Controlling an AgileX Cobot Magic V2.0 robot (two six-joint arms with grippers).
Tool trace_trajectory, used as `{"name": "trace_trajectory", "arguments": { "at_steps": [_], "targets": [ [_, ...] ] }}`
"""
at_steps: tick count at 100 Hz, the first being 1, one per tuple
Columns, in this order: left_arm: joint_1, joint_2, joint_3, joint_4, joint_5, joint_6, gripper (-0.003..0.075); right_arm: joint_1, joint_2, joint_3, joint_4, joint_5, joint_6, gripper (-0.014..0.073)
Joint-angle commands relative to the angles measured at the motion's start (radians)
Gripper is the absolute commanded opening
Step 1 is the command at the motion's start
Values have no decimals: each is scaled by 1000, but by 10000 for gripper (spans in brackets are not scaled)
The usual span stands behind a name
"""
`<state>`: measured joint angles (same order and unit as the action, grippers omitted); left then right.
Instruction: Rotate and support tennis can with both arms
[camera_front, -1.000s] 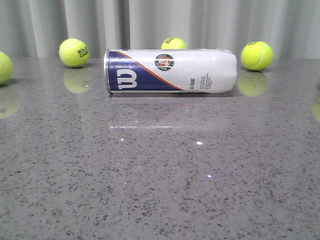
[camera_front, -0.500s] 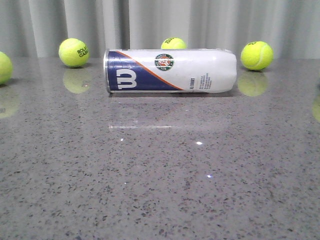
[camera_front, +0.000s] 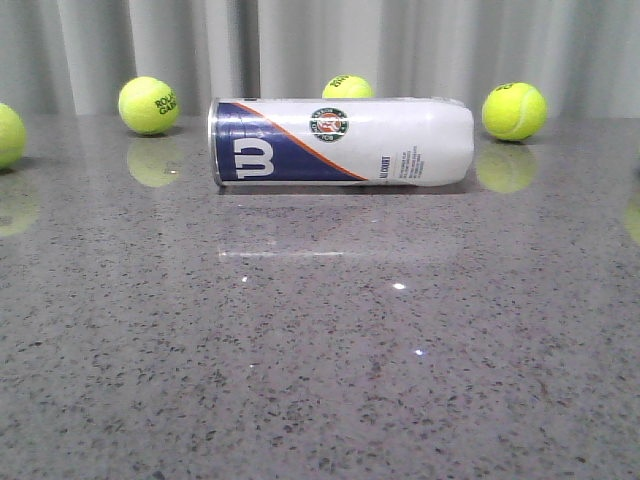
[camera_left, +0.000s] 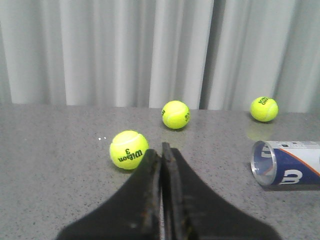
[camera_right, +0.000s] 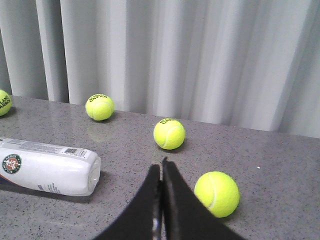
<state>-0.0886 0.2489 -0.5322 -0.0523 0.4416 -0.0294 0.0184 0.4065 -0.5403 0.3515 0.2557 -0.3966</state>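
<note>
Evidently nothing has begun: the tennis can (camera_front: 340, 141) lies sideways on the bench (camera_front: 320, 350), untouched; left claw (camera_left: 161, 150) and right claw (camera_right: 161, 167) are closed, empty, needing to open and approach its ends

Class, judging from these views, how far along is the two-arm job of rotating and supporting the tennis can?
Nothing looks done: the tennis can lies on its side on the table, untouched. In hand: nothing; the left pincer and right pincer are shut, empty and apart from it. Gripping, rotating and supporting all remain.
</note>
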Motion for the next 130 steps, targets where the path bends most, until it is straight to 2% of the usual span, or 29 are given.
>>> {"name": "trace_trajectory", "arguments": {
  "at_steps": [1,14,23,60,67,74,86,93,98,111,130],
  "targets": [
    [1,119,-158,-28,79,-6,-21,-1,4,-22,15,-79,4,-70],
    [1,275,-324,-28,262,-6,-21,-1,4,-22,15,-79,4,-70],
    [1,371,-396,-28,328,-6,-21,-1,4,-22,15,-79,4,-70],
    [1,588,-432,-32,363,-6,-13,-1,4,-22,15,-79,4,-70],
    [1,605,-432,-37,370,5,44,-1,4,-22,15,-79,4,-70],
    [1,616,-432,-37,380,4,160,-1,4,-22,15,-79,4,-70],
    [1,628,-432,-37,403,4,465,-1,4,-22,15,-79,4,-70],
    [1,634,-432,-42,408,4,580,-1,4,-22,15,-79,4,-70],
    [1,640,-432,-59,413,4,609,-1,4,-22,15,-79,4,-70],
    [1,666,-432,-168,386,13,596,-1,5,-22,15,-79,4,-70],
    [1,753,-432,-474,343,236,596,-1,5,-22,15,-79,4,-70]
  ]
}}
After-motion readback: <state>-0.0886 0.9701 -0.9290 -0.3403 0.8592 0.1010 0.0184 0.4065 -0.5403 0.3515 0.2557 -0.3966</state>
